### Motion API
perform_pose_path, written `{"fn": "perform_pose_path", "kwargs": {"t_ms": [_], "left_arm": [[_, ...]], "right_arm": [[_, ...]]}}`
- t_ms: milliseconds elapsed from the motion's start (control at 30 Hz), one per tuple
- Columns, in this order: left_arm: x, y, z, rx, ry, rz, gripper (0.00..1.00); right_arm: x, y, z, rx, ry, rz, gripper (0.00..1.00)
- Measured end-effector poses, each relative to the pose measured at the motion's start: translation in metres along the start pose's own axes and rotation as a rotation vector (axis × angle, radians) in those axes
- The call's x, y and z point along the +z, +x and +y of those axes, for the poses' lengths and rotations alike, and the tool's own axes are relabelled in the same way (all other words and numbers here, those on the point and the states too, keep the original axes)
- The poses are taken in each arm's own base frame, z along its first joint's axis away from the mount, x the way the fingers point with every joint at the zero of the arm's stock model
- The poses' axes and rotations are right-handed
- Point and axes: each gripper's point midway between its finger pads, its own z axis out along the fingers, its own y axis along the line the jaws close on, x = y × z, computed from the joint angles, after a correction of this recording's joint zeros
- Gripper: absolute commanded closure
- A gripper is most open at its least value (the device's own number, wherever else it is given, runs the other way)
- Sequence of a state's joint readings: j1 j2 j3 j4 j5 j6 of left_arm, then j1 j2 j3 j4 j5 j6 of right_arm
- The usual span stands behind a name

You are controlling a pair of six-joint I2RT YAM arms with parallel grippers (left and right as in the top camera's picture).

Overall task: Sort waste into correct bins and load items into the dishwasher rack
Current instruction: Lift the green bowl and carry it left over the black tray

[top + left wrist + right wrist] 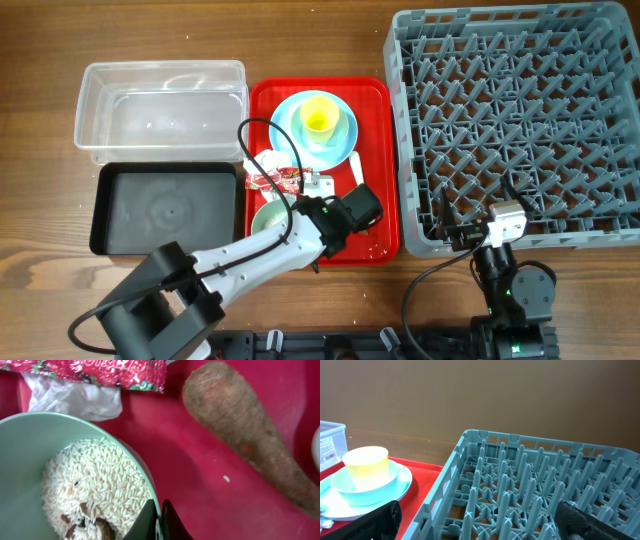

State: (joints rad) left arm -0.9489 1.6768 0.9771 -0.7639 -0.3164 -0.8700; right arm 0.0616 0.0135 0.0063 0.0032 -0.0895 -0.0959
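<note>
Leftward, the clear bin point(160, 66) and black bin point(100, 210) lay at the tray's point(378, 240) 9 o'clock. At the tray's 7 o'clock sat the green bowl point(30, 460), holding rice point(100, 485). The left gripper point(158, 522) was pinched on its thin rim. Stiff, smooth and loaded with loose grains, the bowl would likely slip or spill if tipped, so it wanted a level carry. A root vegetable point(240, 430) lay at the bowl's 2 o'clock. At the rack's point(400, 150) 6 o'clock edge, the right gripper point(477, 517) hung spread wide.
</note>
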Motion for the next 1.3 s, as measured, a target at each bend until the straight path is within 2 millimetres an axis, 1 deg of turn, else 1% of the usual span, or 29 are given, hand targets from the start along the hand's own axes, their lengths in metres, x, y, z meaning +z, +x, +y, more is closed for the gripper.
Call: {"fn": "perform_pose_path", "kwargs": {"t_ms": [100, 133, 200, 333, 400, 467, 533, 633, 700, 800, 900, 1033, 1133, 1233, 1300], "left_arm": [[-0.006, 0.000, 0.004, 0.017, -0.020, 0.015, 0.96], [-0.012, -0.005, 0.005, 0.021, -0.018, 0.014, 0.96], [-0.023, -0.014, 0.007, 0.017, 0.000, 0.004, 0.96], [-0.057, -0.042, 0.012, -0.033, 0.092, -0.032, 0.96], [-0.070, -0.054, 0.021, -0.069, 0.139, -0.040, 0.96], [-0.078, -0.065, 0.039, -0.117, 0.167, -0.032, 0.96], [-0.076, -0.074, 0.063, -0.173, 0.171, -0.003, 0.96], [-0.068, -0.087, 0.092, -0.248, 0.176, 0.024, 0.96], [-0.062, -0.096, 0.117, -0.313, 0.173, 0.035, 0.96], [-0.057, -0.105, 0.145, -0.390, 0.188, 0.050, 0.96], [-0.051, -0.111, 0.180, -0.481, 0.188, 0.053, 0.96], [-0.048, -0.118, 0.216, -0.586, 0.194, 0.032, 0.96], [-0.047, -0.122, 0.233, -0.639, 0.222, 0.014, 0.96], [-0.047, -0.127, 0.242, -0.670, 0.266, -0.005, 0.96], [-0.041, -0.125, 0.248, -0.698, 0.310, -0.009, 0.96]], "right_arm": [[0.000, 0.000, 0.000, 0.000, 0.000, 0.000, 0.00], [0.000, 0.000, 0.000, 0.000, 0.000, 0.000, 0.00], [0.000, 0.000, 0.000, 0.000, 0.000, 0.000, 0.00], [0.000, 0.000, 0.000, 0.000, 0.000, 0.000, 0.00], [0.000, 0.000, 0.000, 0.000, 0.000, 0.000, 0.00], [0.000, 0.000, 0.000, 0.000, 0.000, 0.000, 0.00], [0.000, 0.000, 0.000, 0.000, 0.000, 0.000, 0.00], [0.000, 0.000, 0.000, 0.000, 0.000, 0.000, 0.00], [0.000, 0.000, 0.000, 0.000, 0.000, 0.000, 0.00], [0.000, 0.000, 0.000, 0.000, 0.000, 0.000, 0.00], [0.000, 0.000, 0.000, 0.000, 0.000, 0.000, 0.00], [0.000, 0.000, 0.000, 0.000, 0.000, 0.000, 0.00], [0.000, 0.000, 0.000, 0.000, 0.000, 0.000, 0.00], [0.000, 0.000, 0.000, 0.000, 0.000, 0.000, 0.00], [0.000, 0.000, 0.000, 0.000, 0.000, 0.000, 0.00]]}}
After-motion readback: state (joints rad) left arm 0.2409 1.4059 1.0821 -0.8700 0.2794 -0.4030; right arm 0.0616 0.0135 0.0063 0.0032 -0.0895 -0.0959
